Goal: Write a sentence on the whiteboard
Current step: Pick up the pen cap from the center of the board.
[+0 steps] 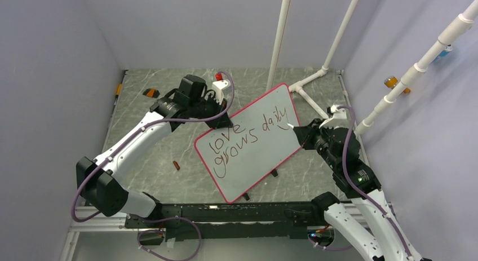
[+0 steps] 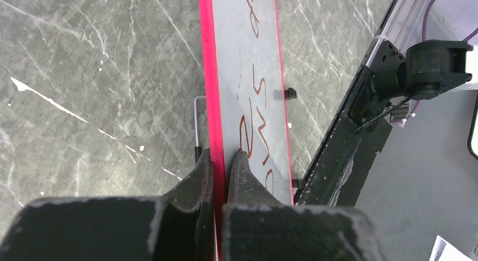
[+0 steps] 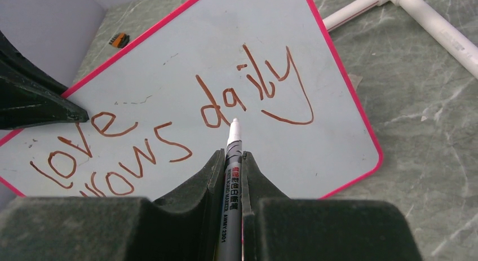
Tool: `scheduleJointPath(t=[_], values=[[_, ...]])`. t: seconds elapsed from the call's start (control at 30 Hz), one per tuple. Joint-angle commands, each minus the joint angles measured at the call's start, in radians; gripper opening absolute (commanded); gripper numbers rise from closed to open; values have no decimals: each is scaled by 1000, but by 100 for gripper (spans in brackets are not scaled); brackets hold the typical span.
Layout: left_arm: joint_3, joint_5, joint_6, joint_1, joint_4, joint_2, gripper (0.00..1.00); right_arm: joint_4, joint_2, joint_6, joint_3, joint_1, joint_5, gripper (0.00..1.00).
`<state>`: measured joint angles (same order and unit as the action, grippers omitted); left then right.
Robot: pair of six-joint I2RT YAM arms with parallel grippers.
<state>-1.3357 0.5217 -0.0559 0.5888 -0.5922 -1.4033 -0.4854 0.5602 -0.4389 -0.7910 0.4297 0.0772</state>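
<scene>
Between the right fingers (image 3: pixel 206 185), set narrow, a marker (image 3: pixel 232 159) is gripped by its barrel. Its tip is pointed at the word "daily"; contact cannot be confirmed. Between the left fingers (image 2: pixel 197 179), the board (image 1: pixel 256 168) is clamped by its red frame edge. The board is judged light, stiff and slick-faced, so the frame is the place to be held. It is held tilted above mid-tabletop (image 1: pixel 169 109), with the sentence (image 1: pixel 234 147) written across it. Both arms are reached inward from the near edge, elbows bent.

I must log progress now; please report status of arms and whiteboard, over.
Left jaws shut on whiteboard edge. Right jaws shut on marker, tip by "daily". Sentence "love grows daily" written. Nothing blocking the board.
</scene>
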Motion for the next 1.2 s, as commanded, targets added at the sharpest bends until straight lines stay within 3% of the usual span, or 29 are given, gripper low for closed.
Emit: scheduleJointPath(t=[0.0, 0.57, 1.17], values=[[0, -28, 244, 8, -35, -38, 0, -38, -29, 16, -45, 3, 27, 0], [1, 100, 315, 30, -77, -80, 0, -74, -80, 27, -34, 4, 21, 0], [-10, -168, 354, 39, -146, -127, 4, -94, -113, 43, -30, 3, 32, 0]])
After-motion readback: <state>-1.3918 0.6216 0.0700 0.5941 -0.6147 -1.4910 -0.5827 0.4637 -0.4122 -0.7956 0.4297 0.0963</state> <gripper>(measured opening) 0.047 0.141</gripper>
